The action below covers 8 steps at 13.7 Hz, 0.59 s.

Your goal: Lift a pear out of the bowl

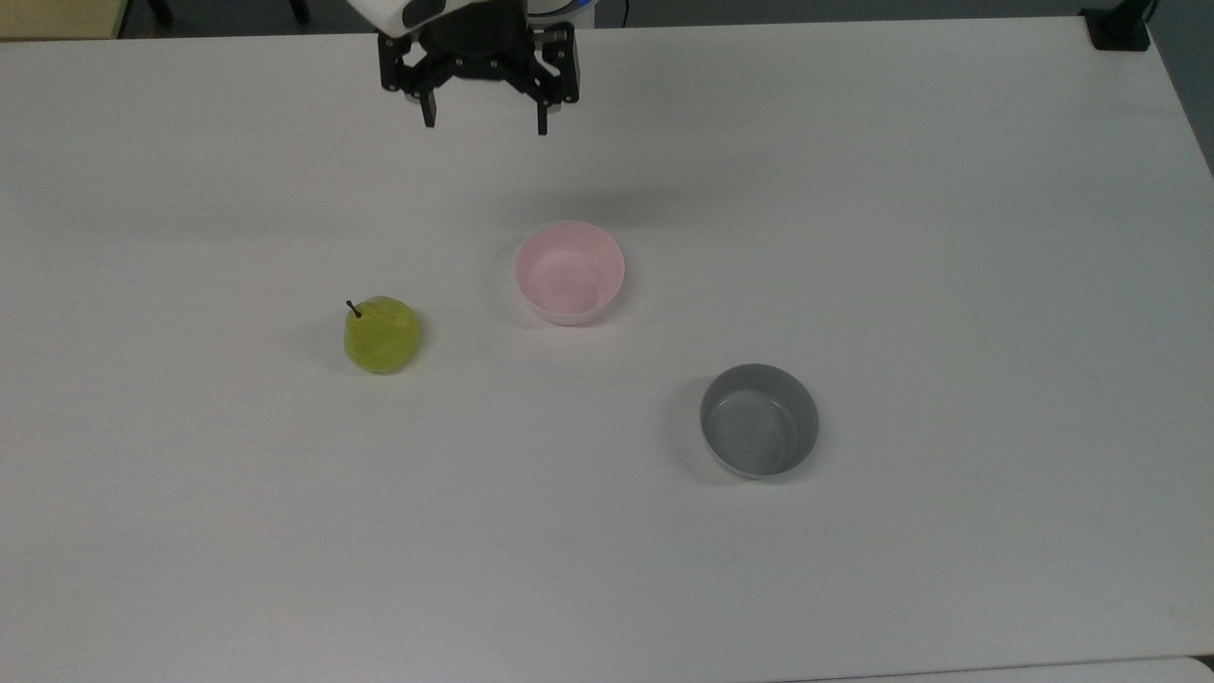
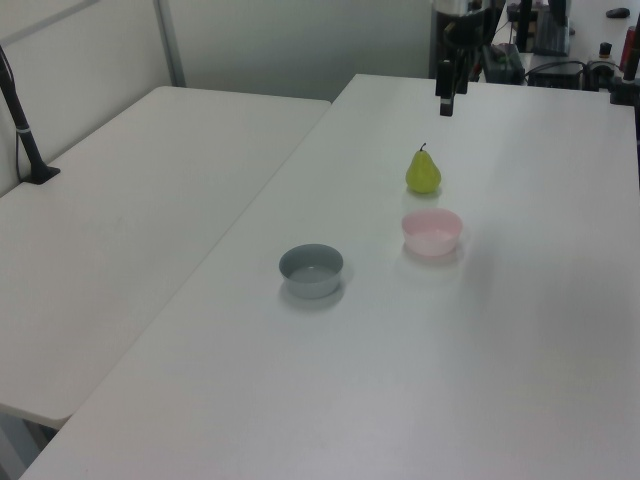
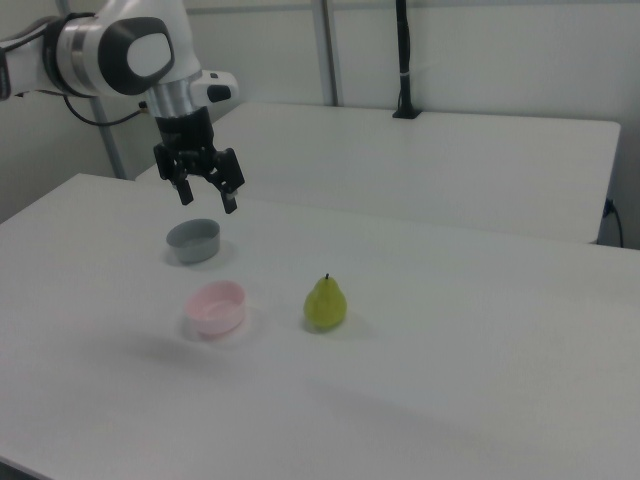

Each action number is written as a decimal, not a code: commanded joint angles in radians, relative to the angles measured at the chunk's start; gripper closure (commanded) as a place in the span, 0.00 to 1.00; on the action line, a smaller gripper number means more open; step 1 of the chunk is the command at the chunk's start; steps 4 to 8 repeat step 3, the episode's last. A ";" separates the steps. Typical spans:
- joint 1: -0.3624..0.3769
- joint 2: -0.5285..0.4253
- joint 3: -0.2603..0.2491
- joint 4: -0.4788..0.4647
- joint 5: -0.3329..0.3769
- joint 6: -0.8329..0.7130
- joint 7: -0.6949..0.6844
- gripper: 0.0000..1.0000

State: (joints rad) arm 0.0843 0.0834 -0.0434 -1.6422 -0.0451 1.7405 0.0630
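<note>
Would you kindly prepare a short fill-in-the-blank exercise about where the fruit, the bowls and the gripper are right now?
1. The pear stands on the table, not in the ____ bowl beside it.
2. The gripper hangs in the air with its fingers ____.
3. The grey bowl holds ____.
4. The pear's stem points ____.

Missing words: pink; open; nothing; up

Grey bowl [image 1: 759,420] upright on white table [image 1: 948,237].

Yellow-green pear [image 1: 381,335] — pale pink bowl [image 1: 569,272], grey bowl [image 1: 759,420], white table [image 1: 948,237].
</note>
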 commanded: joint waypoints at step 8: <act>0.002 -0.051 -0.007 -0.057 -0.002 -0.001 0.029 0.00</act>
